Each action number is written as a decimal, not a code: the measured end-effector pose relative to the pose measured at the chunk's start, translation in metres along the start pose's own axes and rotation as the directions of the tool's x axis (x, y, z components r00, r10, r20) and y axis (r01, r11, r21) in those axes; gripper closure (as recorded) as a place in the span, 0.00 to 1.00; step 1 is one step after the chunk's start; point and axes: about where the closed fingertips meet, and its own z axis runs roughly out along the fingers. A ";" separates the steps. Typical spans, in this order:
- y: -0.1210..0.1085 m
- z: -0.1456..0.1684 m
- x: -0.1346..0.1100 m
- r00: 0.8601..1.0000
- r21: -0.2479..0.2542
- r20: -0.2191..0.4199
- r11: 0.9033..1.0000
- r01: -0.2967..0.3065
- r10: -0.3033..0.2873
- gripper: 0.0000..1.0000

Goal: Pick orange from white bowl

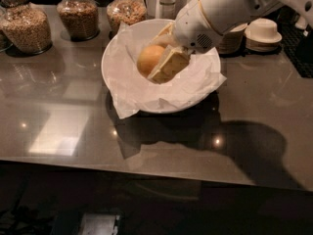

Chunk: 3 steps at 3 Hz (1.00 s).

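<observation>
gripper: clenched around the orange, over the bowl
done: grasp; orange looks off the lining
left: clearing the rim

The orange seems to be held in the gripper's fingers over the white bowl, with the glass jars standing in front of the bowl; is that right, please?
Not quite: the camera view shows the glass jars behind the white bowl, along the far side of the counter. The gripper does hold the orange over the bowl.
</observation>
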 end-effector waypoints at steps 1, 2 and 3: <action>0.039 -0.024 -0.038 0.988 0.030 0.078 0.991 0.132 -0.134 1.00; 0.079 -0.048 -0.054 0.961 0.084 0.152 0.972 0.220 -0.230 1.00; 0.103 -0.071 -0.048 0.933 0.128 0.233 0.960 0.250 -0.274 1.00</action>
